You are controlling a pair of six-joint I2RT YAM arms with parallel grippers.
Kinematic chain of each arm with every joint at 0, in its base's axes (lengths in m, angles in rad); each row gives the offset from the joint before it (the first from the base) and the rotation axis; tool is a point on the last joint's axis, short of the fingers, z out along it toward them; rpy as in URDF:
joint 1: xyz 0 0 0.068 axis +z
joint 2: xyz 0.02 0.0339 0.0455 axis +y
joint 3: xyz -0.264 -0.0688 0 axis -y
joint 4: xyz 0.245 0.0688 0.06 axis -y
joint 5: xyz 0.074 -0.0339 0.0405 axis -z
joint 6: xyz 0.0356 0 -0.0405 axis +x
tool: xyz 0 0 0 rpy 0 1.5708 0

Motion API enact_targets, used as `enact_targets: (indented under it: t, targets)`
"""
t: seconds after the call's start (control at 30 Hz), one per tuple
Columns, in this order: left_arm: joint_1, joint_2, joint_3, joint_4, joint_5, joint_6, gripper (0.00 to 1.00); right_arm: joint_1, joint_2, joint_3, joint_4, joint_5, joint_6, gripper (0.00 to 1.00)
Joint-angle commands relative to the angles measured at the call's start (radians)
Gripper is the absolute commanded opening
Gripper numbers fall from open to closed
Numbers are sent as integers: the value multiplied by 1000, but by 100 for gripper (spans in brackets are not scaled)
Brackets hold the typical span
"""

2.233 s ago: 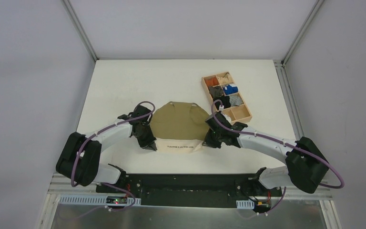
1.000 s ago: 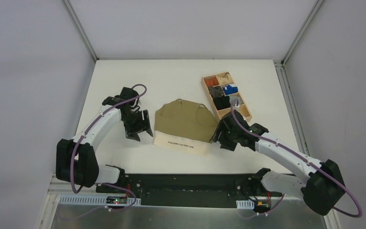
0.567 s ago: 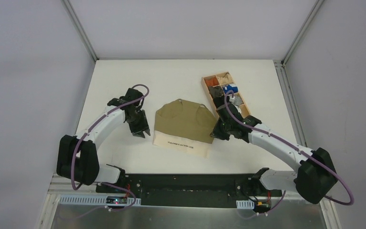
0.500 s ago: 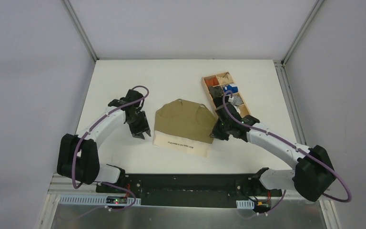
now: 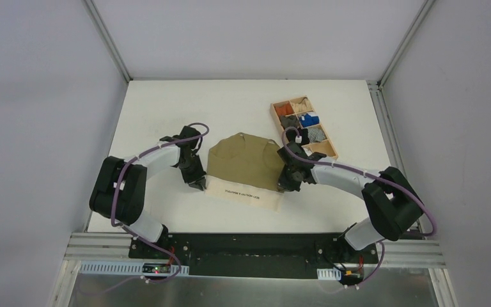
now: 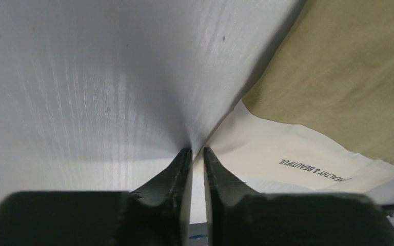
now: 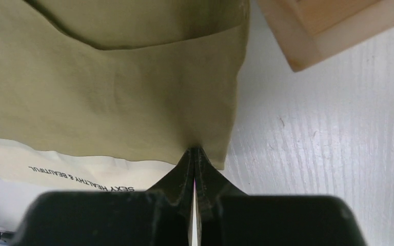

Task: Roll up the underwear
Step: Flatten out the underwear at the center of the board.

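Underwear: The underwear (image 5: 246, 167) lay flat on the desk (image 5: 166, 115), in the middle of the top view, between the two arms.
Waistband: Its waistband (image 6: 287, 154) was the edge at the bottom of the top view. It was not rolled at all yet.
Left gripper: The left gripper (image 6: 193, 151) sat at the left corner of the waistband. Its fingers were almost together, with a thin gap. I cannot tell if it held any cloth.
Right gripper: The right gripper (image 7: 195, 151) had its fingers pressed together on the lower right edge of the olive cloth. It looked like a pinch.
How to do it well: I think both corners needed a firm pinch first. Then both arms should lift and turn the edge over at the same speed, so the roll would come out straight and tight. The right arm should stay clear of the wooden tray (image 7: 308, 46) just beside it.
Cloth: It was olive, thin and soft, with a curved seam. It would flop and wrinkle easily.
Band: It was cream, smooth and a bit stiffer, with small dark letters.
Tray: It was pale wood with hard, square corners.
Desk: It was white, flat and faintly lined.
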Motion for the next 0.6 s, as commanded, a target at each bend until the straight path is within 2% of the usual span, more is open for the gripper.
enact_targets:
  t: [0.0,0.03,0.13,0.27,0.5,0.53,0.57]
  targets:
    - [-15,33,-11,21,-37,-23,5,9,20,-16,42,-17,3,0]
    - [-15,32,-13,20,-40,-24,0,11,23,-23,45,-25,8,0]
    - [-15,-4,-20,-10,-112,-49,0,43,13,-39,47,-37,32,0]
    - [-8,-132,-53,-75,-254,-69,0,130,-1,-23,17,-48,64,0]
    - [24,-258,-59,-207,-342,-3,0,247,-45,21,21,-86,159,0]
    - [25,-265,-54,-219,-336,-7,2,249,-63,24,22,-76,170,0]
    - [25,-271,-45,-228,-322,-7,10,251,-80,28,21,-56,180,0]
